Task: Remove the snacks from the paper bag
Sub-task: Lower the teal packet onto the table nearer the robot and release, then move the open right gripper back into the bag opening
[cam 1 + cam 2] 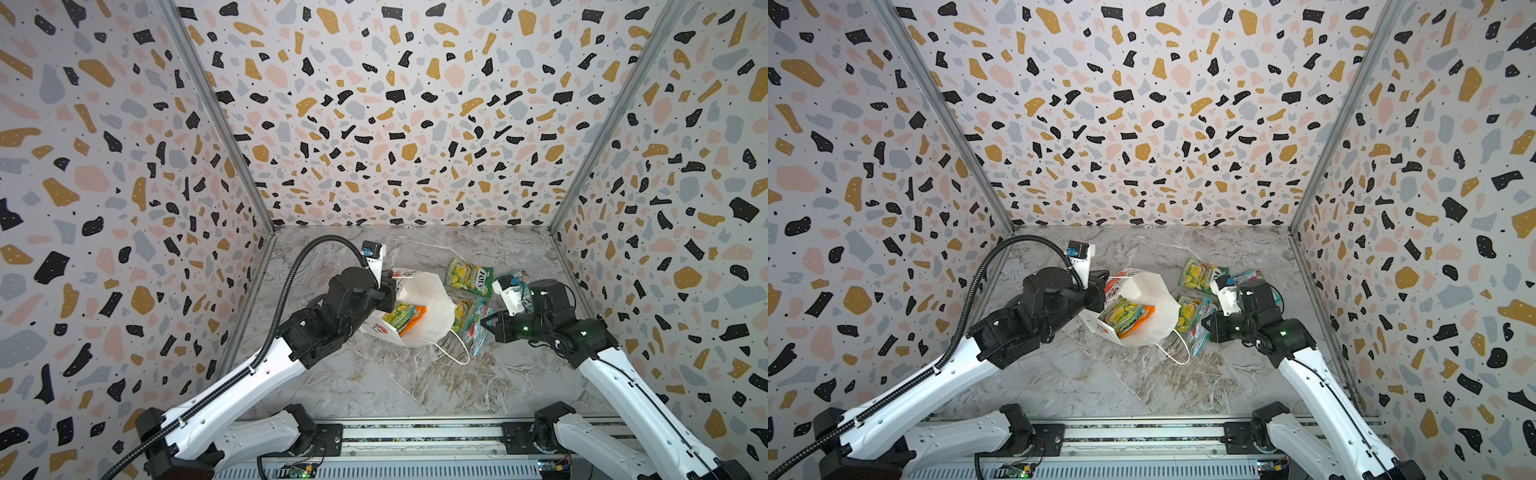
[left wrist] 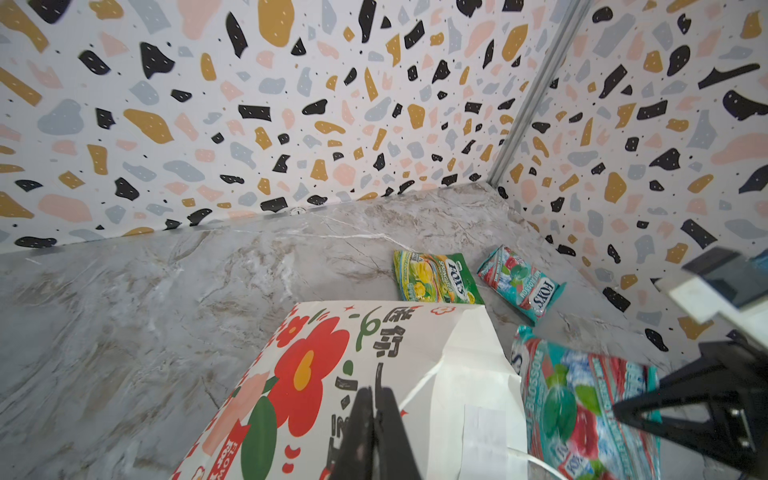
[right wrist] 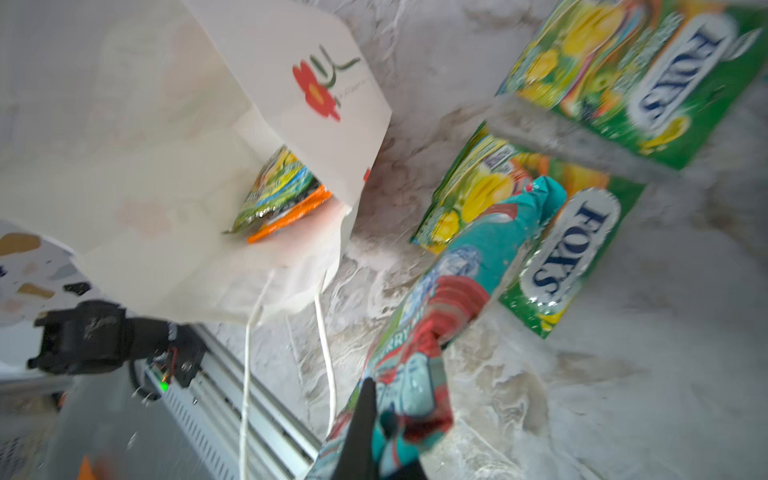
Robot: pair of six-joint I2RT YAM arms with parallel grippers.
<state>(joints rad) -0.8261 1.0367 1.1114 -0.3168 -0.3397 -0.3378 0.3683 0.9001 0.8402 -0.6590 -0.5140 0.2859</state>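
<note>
Left jaws pinched shut on the printed side of the paper bag (image 1: 424, 299), which sits tipped with its mouth toward the right arm. Right jaws clamped on a teal-red FOX'S packet (image 3: 449, 291) just outside the mouth, over a green-yellow packet (image 1: 460, 311) on the surface (image 1: 395, 382). Far green-yellow packet (image 1: 469, 277) and far teal-red packet (image 2: 519, 282) lie behind. Inner green-yellow packet (image 3: 274, 187) and orange packet (image 3: 291, 216) are inside the bag.

Bright even light, faint soft shadows on tabletop (image 1: 415, 382), glare on glossy packets (image 3: 573, 245), right wrist view blurred, walls (image 1: 104, 208) bowed at top views' edges.
</note>
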